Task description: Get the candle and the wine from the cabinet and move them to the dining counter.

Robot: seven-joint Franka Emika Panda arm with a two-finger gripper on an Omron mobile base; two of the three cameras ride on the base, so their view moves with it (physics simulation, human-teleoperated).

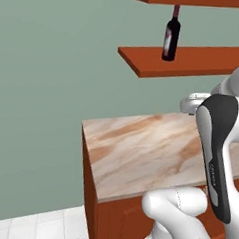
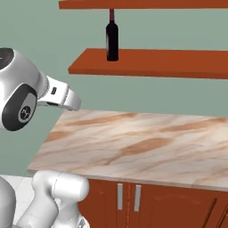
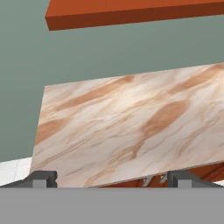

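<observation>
Risk: the wine (image 2: 112, 38) stands upright near the left end of the lower shelf of the cabinet (image 2: 169, 64); a high or skewed approach could tip it off that end. The pincer (image 3: 111, 178) is spread wide and empty (fingertips over the marbled surface (image 3: 131, 127)). The bottle sits above and beyond it, well apart.

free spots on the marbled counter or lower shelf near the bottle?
The marbled counter shows bare from its left edge to the wall. The lower shelf is free right of the wine bottle; little room between the bottle and the shelf's left end. The upper shelf sits just above the bottle top, so headroom there is tight.
</observation>
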